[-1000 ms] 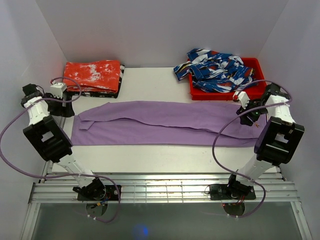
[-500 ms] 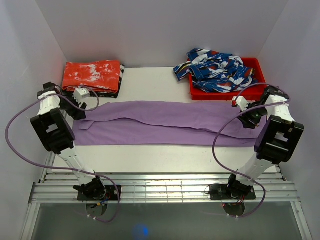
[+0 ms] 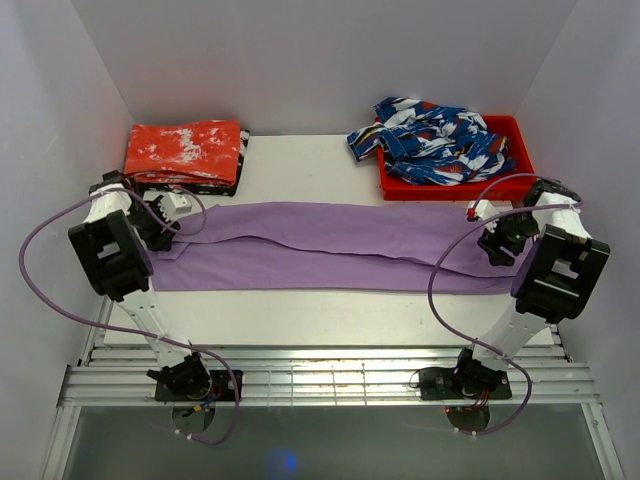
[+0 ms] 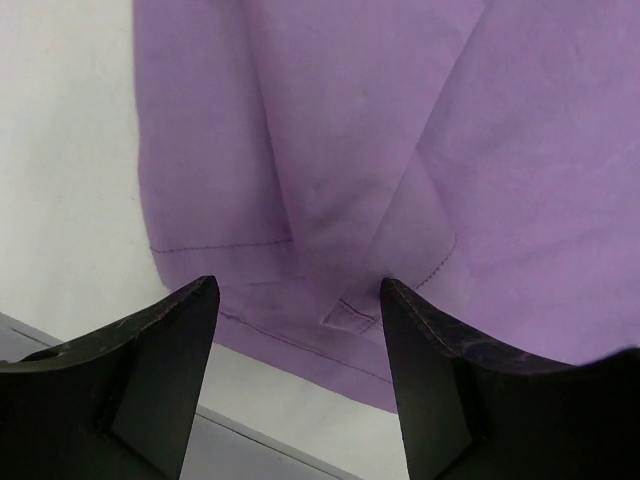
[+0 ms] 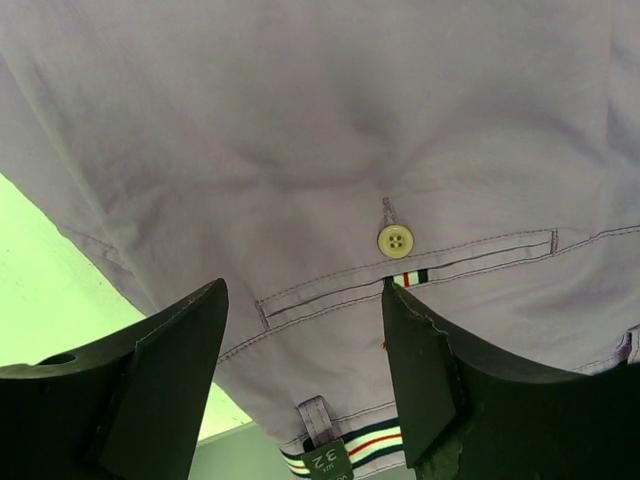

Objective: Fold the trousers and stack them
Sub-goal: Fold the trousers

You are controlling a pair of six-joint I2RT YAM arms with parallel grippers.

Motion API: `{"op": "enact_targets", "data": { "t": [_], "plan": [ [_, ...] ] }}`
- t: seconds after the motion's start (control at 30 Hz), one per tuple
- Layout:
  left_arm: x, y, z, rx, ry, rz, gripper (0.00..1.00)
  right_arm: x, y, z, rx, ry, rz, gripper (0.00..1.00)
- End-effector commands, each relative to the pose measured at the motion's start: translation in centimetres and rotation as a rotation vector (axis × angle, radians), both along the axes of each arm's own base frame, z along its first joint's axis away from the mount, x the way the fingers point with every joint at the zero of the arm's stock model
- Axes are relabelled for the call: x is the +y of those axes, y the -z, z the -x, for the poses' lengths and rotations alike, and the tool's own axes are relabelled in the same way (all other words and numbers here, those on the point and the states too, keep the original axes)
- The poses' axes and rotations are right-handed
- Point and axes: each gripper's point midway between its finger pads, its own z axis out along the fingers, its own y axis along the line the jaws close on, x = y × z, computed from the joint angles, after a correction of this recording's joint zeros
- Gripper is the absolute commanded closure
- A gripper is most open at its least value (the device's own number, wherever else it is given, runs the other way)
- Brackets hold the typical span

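left gripper (image 4: 295, 300): over the last second this arm swings in from outside the cloth edge and now sits above the leg end of the plain lilac-purple cloth trousers (image 3: 330, 245). Fingers are spread wide with nothing in them. Between the fingertips are the stitched leg hems (image 4: 250, 290) and a small sewn tab (image 4: 345, 315). The white table (image 4: 60, 150) shows bare outboard of one finger. Can't tell if the tips touch the cloth.

The trousers haven't moved: flat on the table, doubled lengthwise, running from one gripper to the other.

right gripper (image 5: 300, 290): a smaller move, it edges in over the waist end. Fingers are also spread and empty. Between them is the back pocket (image 5: 470, 255) with its pale round button (image 5: 396, 240). The striped waistband trim (image 5: 365, 440) and size label (image 5: 325, 460) sit just short of the tips.

Read: both arms are staged at opposite ends, pre-grasp. Crosswise fold not started, stacking not started. The left pinch probably needs all the hem layers, or they will split on the lift.

Beyond the left fingers is the folded red-orange cloth with white blotches (image 3: 185, 150). Beyond the right fingers is the red plastic bin (image 3: 510, 188) holding the blue-white-red patterned garment (image 3: 435, 140).
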Motion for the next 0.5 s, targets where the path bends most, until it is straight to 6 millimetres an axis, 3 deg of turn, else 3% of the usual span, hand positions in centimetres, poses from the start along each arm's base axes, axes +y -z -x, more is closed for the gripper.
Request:
{"op": "enact_targets", "data": {
  "t": [0.0, 0.33, 0.4, 0.47],
  "plan": [
    [0.1, -0.2, 1.1, 0.016, 0.032, -0.022, 0.24, 0.8, -1.1, 0.5, -0.017, -0.054, -0.029, 0.31],
    [-0.6, -0.6, 1.1, 0.009, 0.003, 0.021, 0.29, 4.4, -1.3, 2.9, 0.011, -0.119, -0.122, 0.31],
    [-0.6, -0.5, 1.1, 0.012, -0.005, 0.022, 0.26, 5.5, -0.4, 3.4, 0.016, -0.108, -0.136, 0.31],
    [-0.6, -0.6, 0.8, 0.004, -0.023, 0.031, 0.19, 5.8, 0.3, 2.3, -0.023, -0.099, -0.120, 0.32]
  ]
}}
